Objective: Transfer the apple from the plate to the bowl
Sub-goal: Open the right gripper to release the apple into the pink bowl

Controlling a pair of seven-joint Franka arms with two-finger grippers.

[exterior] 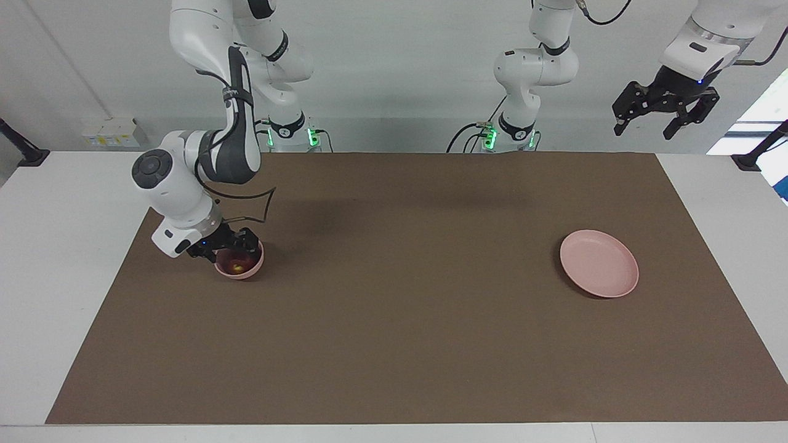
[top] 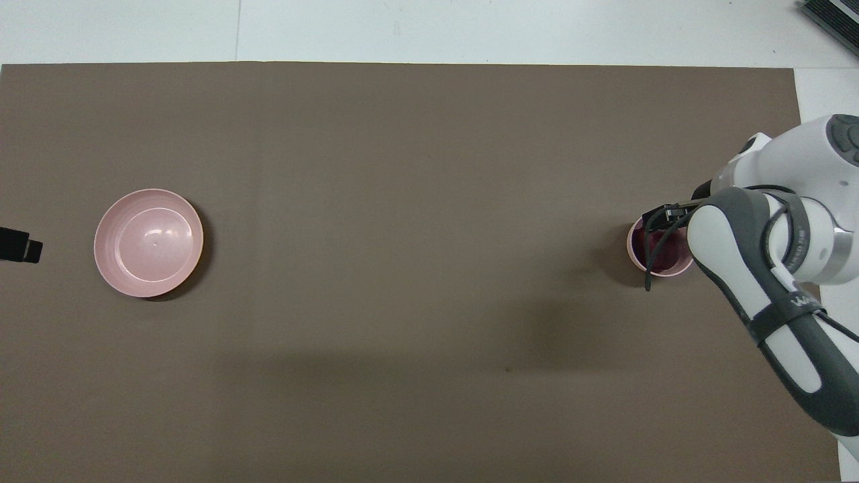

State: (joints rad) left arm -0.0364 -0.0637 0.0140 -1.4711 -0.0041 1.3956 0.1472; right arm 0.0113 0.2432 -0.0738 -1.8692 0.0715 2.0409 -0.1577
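The apple (exterior: 236,266) rests in the bowl (exterior: 253,268), right gripper (exterior: 226,244) spread empty above its 10 o'clock rim; left gripper (exterior: 663,115) waits spread; glossy, firm, likely slippery: grasp across the widest girth.

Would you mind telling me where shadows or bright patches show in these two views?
Facing view: bright daylight at the edge near the left gripper; a dark shadow hugs the plate. Overhead view: a broad soft shadow crosses the brown mat; the right arm covers part of the bowl.
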